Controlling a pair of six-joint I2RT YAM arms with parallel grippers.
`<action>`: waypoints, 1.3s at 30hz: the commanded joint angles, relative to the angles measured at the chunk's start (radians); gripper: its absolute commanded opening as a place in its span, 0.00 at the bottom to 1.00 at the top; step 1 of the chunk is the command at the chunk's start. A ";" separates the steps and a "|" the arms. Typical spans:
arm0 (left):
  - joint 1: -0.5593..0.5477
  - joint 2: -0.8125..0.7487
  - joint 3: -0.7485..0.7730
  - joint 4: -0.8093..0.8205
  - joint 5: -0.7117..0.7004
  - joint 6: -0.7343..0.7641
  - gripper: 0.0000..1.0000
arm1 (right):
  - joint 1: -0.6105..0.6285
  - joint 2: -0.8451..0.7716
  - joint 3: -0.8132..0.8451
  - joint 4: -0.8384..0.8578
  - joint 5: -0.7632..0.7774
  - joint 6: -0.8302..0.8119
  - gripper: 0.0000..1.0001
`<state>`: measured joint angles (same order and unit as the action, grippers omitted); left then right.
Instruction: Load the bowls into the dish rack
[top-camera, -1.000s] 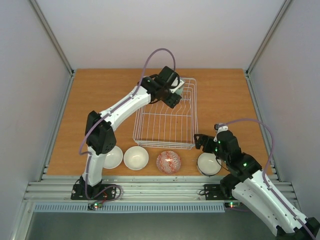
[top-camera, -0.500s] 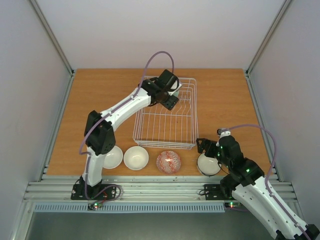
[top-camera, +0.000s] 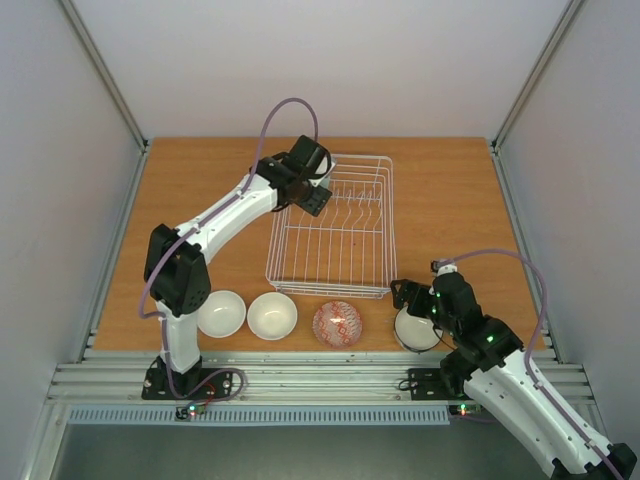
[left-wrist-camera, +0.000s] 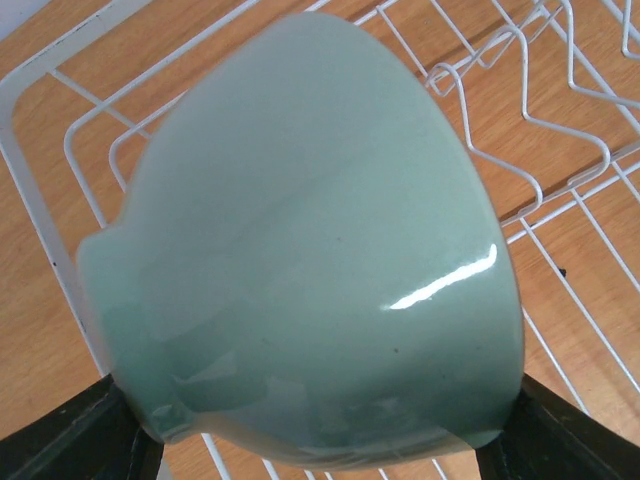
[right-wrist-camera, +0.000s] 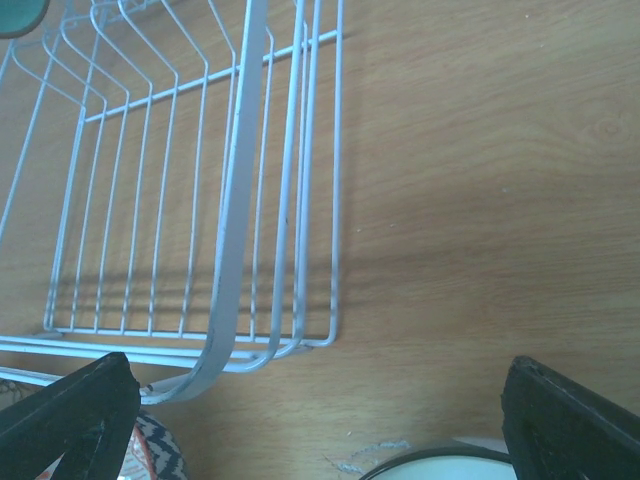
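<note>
The white wire dish rack (top-camera: 335, 225) stands mid-table. My left gripper (top-camera: 316, 190) is over its far left corner. In the left wrist view a pale green bowl (left-wrist-camera: 320, 250) fills the frame, tilted on its side over the rack wires (left-wrist-camera: 560, 150), between my wide-apart fingers (left-wrist-camera: 70, 440); the jaws grip it. The green bowl's edge also shows in the right wrist view (right-wrist-camera: 18, 14). My right gripper (top-camera: 405, 295) is open and empty, just beyond a white dark-rimmed bowl (top-camera: 418, 330), whose rim shows in the right wrist view (right-wrist-camera: 450, 468).
Two white bowls (top-camera: 221, 313) (top-camera: 272, 315) and a red patterned bowl (top-camera: 337, 322) stand in a row at the near edge, left of the dark-rimmed bowl. The rack's near right corner (right-wrist-camera: 320, 335) is close in front of my right gripper.
My left gripper has moved left along the rack's far end, from its middle toward the far left corner. My right gripper has drawn slightly nearer, toward the dark-rimmed bowl.
</note>
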<state>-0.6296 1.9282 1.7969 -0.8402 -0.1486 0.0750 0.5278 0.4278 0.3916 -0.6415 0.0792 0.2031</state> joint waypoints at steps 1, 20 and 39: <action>0.002 -0.042 -0.012 0.107 -0.033 0.003 0.01 | 0.006 -0.007 -0.016 0.013 -0.008 0.013 0.98; 0.038 -0.027 -0.067 0.138 -0.053 0.023 0.00 | 0.006 0.017 -0.046 0.051 -0.018 0.021 0.98; 0.033 0.128 -0.025 0.081 0.056 -0.001 0.21 | 0.005 0.043 0.027 0.031 -0.030 -0.005 0.98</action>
<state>-0.5896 2.0171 1.7409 -0.7597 -0.1860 0.0738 0.5278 0.4591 0.3626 -0.5930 0.0589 0.2115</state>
